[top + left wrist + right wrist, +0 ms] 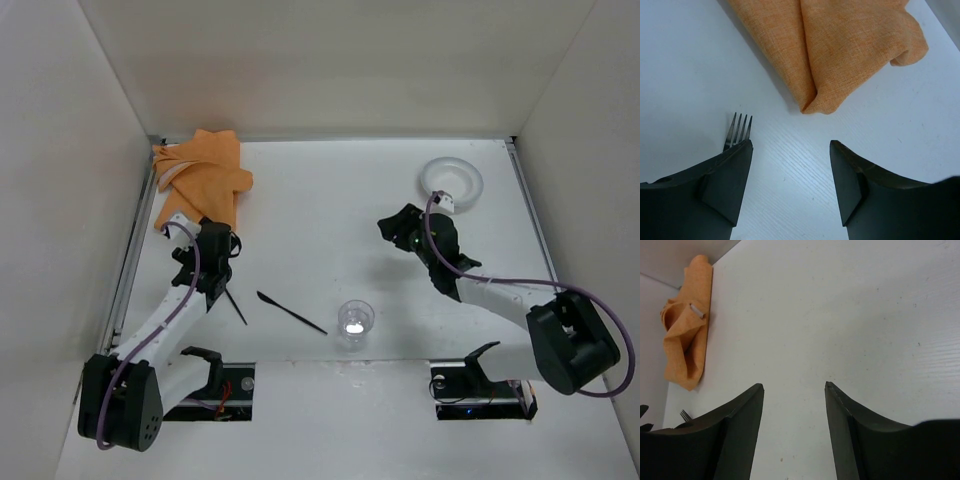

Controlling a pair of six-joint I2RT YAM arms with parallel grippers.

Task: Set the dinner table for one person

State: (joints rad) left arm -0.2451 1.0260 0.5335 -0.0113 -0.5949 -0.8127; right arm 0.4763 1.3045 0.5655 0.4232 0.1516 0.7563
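Spreading under both arms, the dinner table (330, 200) carries an orange cloth (850, 50) at 12 o'clock from the left gripper (790, 145), whose jaws are released (a fork (738, 131) peeks beside one finger). The right gripper (794, 385) hangs released too, holding nothing.

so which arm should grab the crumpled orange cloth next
Left. The left gripper is open right at the near edge of the crumpled orange cloth, while the right gripper sits far across the white tabletop.
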